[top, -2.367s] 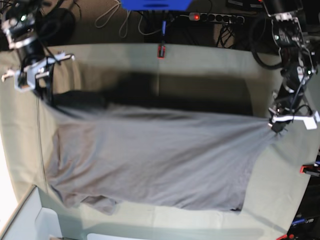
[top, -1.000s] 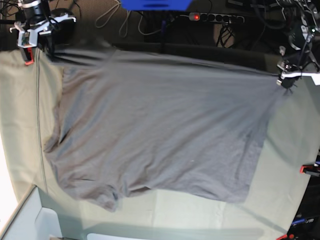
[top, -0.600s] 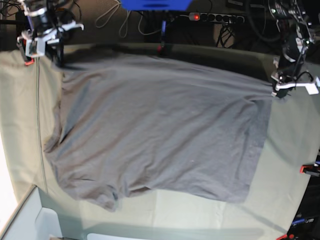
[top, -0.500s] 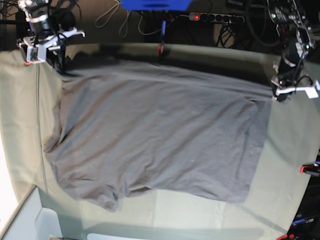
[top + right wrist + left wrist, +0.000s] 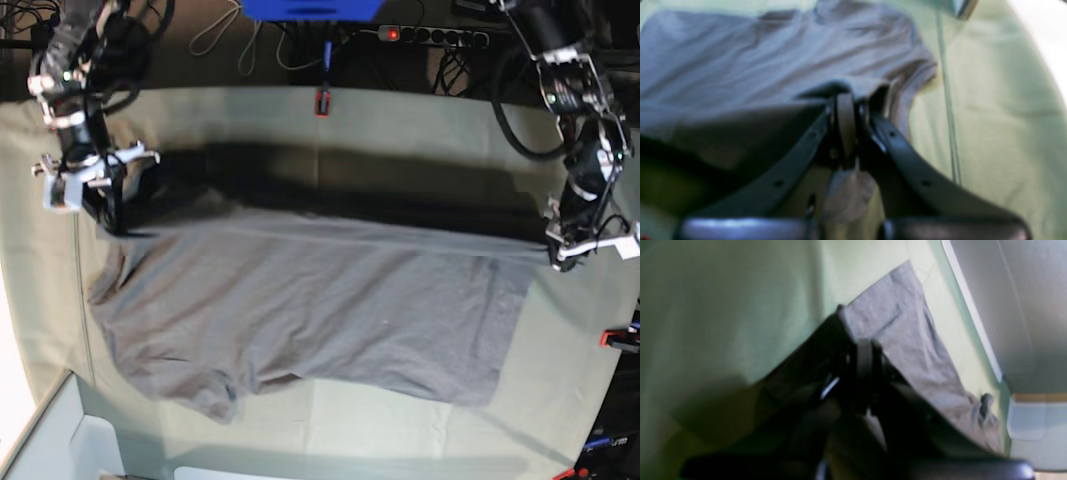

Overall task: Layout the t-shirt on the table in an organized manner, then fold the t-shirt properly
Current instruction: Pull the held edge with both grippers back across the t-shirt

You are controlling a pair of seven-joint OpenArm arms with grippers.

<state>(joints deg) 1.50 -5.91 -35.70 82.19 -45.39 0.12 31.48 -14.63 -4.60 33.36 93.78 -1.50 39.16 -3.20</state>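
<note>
Dark grey short-sleeved cotton t-shirt (image 5: 300, 310) spread on pale sage-green cloth tabletop (image 5: 420, 125), long axis between tools. Far edge pinched at each end by closed left tool (image 5: 557, 258) and closed right tool (image 5: 112, 222), the right slightly higher.

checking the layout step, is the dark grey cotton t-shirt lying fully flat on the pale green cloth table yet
No, both the left gripper and right gripper hold the dark grey cotton t-shirt's far edge raised.
</note>
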